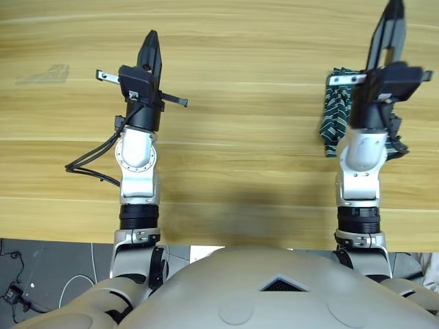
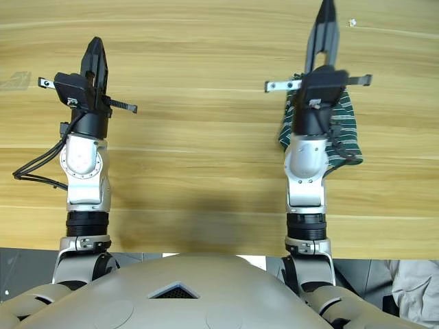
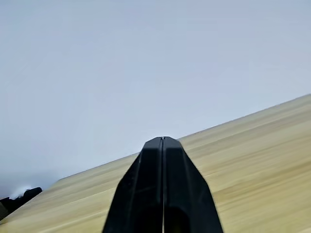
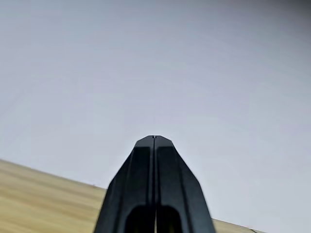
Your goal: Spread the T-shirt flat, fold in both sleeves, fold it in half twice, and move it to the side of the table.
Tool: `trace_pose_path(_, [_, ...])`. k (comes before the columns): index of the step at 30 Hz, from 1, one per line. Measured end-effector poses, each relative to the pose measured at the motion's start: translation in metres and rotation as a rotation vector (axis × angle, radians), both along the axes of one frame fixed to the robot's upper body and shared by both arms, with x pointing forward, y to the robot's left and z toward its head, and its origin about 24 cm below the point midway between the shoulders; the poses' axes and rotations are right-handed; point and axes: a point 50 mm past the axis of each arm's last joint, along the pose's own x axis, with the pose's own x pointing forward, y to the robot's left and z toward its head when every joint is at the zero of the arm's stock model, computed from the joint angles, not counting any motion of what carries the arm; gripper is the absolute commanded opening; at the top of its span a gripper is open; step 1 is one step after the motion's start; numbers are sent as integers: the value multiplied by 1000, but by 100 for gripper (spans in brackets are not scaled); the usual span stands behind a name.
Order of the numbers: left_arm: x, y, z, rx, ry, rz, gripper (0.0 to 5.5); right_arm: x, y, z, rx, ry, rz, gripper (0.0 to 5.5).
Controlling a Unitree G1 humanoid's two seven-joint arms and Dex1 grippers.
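A dark green T-shirt [image 2: 343,130] with white stripes lies folded into a small bundle on the right side of the wooden table [image 1: 240,82], partly hidden under my right arm; a strip of the T-shirt [image 1: 335,120] shows left of the wrist. My right gripper [image 2: 327,12] is raised above and beyond the bundle, fingers pressed together with nothing between them; the right gripper [image 4: 154,140] points over the table's far edge. My left gripper [image 1: 151,40] hovers over bare wood on the left, shut and empty; the left gripper [image 3: 163,141] shows its tips closed.
A faint grey mark [image 1: 44,73] is on the table at far left. A black cable [image 1: 92,164] loops beside my left forearm. The table's near edge [image 1: 226,241] runs just in front of my body. Bare wood spans the middle.
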Motion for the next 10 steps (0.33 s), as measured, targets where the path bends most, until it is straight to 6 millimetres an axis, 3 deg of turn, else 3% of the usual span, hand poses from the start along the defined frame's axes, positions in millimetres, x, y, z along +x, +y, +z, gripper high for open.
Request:
trace_pose_path(3, [-1, -6, 0, 48, -34, -6, 3, -1, -2, -4, 21, 12, 27, 0])
trace_pose_path(10, [3, 2, -2, 18, -20, 36, 3, -1, -1, -5, 25, 25, 57, 0])
